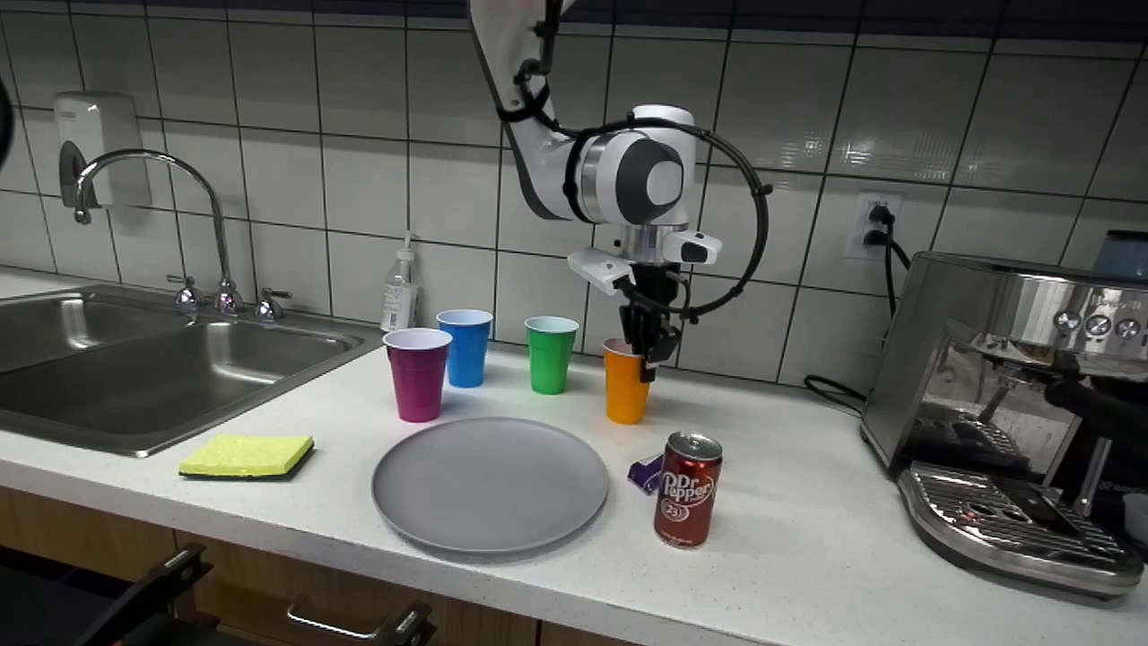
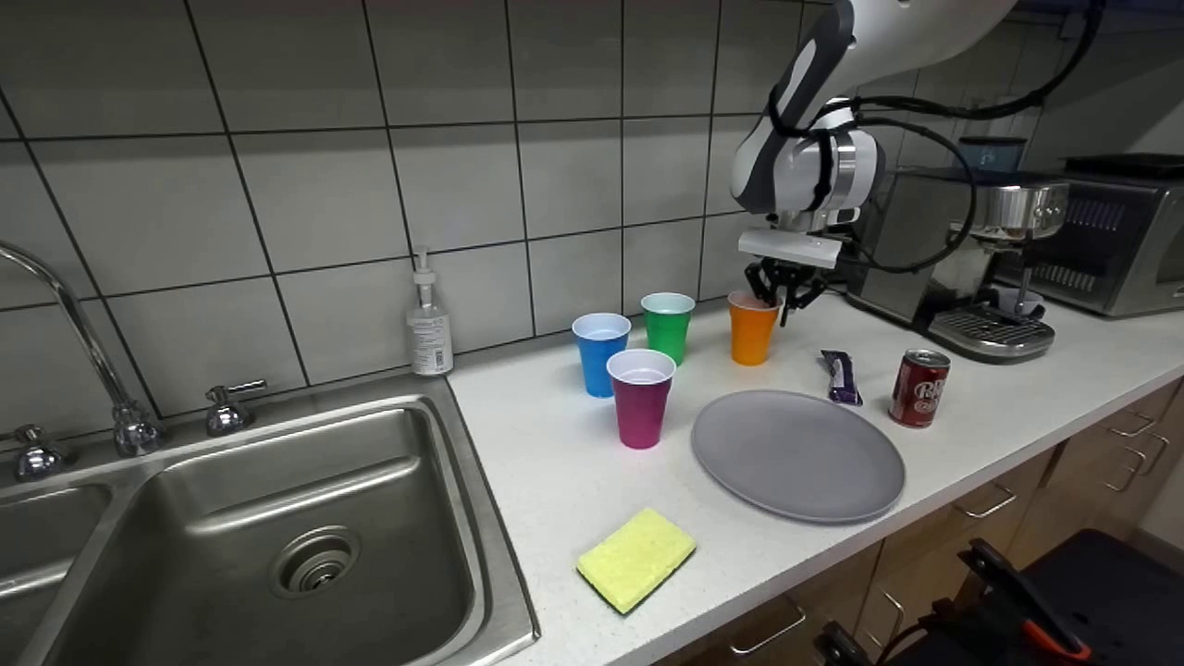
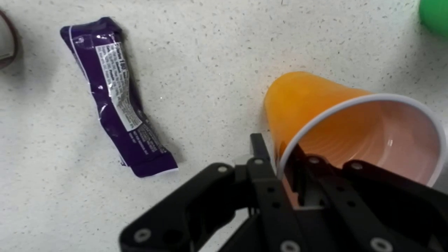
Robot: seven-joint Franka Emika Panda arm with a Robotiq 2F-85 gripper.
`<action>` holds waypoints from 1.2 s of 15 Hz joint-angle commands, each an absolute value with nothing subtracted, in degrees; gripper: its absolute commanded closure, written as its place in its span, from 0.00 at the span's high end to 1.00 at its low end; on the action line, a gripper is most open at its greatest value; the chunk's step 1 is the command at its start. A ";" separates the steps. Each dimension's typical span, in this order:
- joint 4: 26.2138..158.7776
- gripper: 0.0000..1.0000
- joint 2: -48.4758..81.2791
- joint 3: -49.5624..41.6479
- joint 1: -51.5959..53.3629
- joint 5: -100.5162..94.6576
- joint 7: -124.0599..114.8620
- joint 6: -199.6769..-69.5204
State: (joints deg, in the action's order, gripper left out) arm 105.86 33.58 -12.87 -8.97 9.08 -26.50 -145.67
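My gripper (image 3: 275,148) is closed over the rim of the orange cup (image 3: 297,101), with one finger inside it and one outside. The inside fingertip is partly hidden by the cup wall. In both exterior views the orange cup (image 1: 625,390) (image 2: 751,335) stands upright on the counter, with the gripper (image 1: 649,370) (image 2: 775,310) at its rim on the coffee machine side. The green cup (image 1: 549,359) stands beside it, also at the wrist view's corner (image 3: 435,17). A purple wrapped bar (image 3: 108,94) lies near the orange cup.
A red Dr Pepper can (image 1: 688,492) stands by the bar. A grey plate (image 1: 491,484) lies in front of the cups. Blue (image 1: 465,350) and magenta (image 1: 419,377) cups, a yellow sponge (image 2: 636,560), a soap bottle (image 2: 429,328), a sink (image 2: 504,546) and a coffee machine (image 1: 942,359) surround them.
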 commanded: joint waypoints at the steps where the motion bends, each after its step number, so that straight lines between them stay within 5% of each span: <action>1: 104.30 0.00 34.15 -13.29 -8.85 9.74 -27.21 -144.44; 18: 117.98 0.01 19.98 -11.78 -12.47 12.43 -15.89 -147.68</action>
